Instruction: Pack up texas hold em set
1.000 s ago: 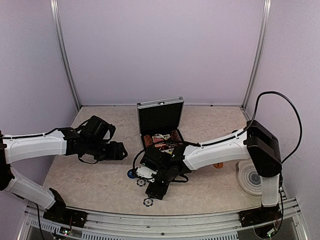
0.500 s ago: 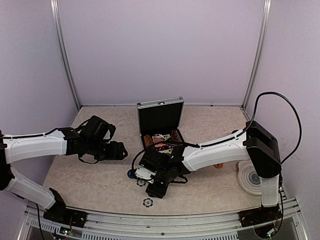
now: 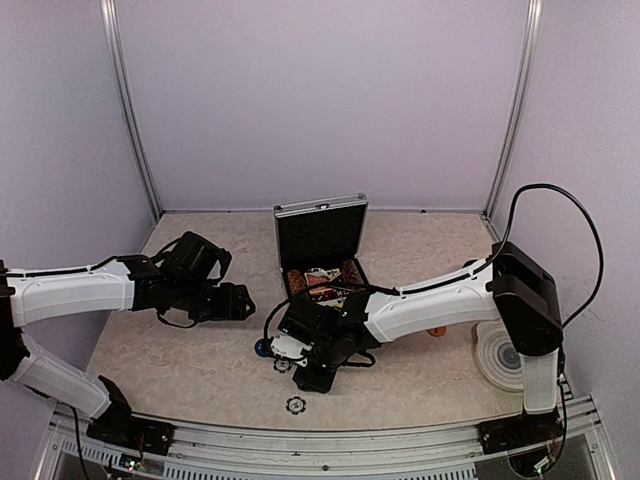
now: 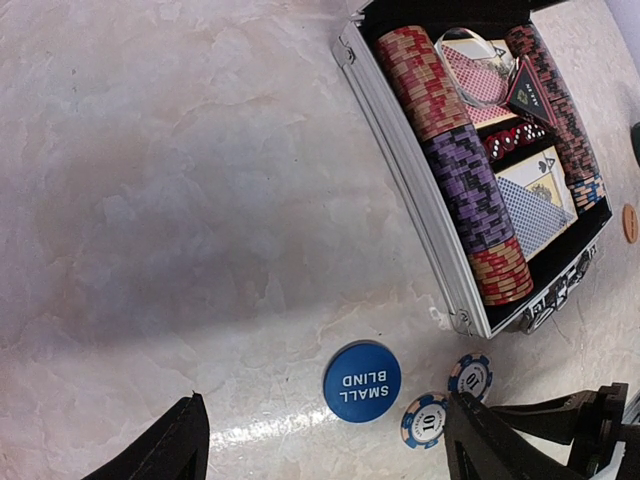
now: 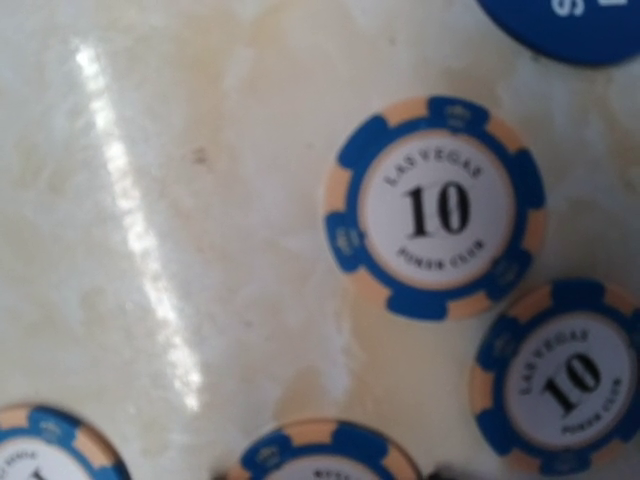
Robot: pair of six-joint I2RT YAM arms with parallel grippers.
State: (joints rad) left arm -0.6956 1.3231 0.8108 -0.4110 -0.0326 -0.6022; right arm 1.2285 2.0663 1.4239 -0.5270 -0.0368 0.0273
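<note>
Below your right pincer, jaw state indeterminable, blue-and-cream "10" poker chips lie loose on the marbled counter beside a round blue "SMALL BLIND" button. Your left pincer hangs spread, empty. Just beyond, the ribbed silver aluminium case stands open. Judged step: collecting chips. Next: grip one, carry it caseward.

The ribbed silver case stands open at the middle of the table, toward the far edge, with its black-lined lid upright. Rows of red and purple chips, a red card deck, a blue card deck, red dice and a black triangle fill it. Just in front lie a round blue button marked SMALL BLIND and two blue-and-cream 10 chips. A lone chip lies by the near edge.
</note>
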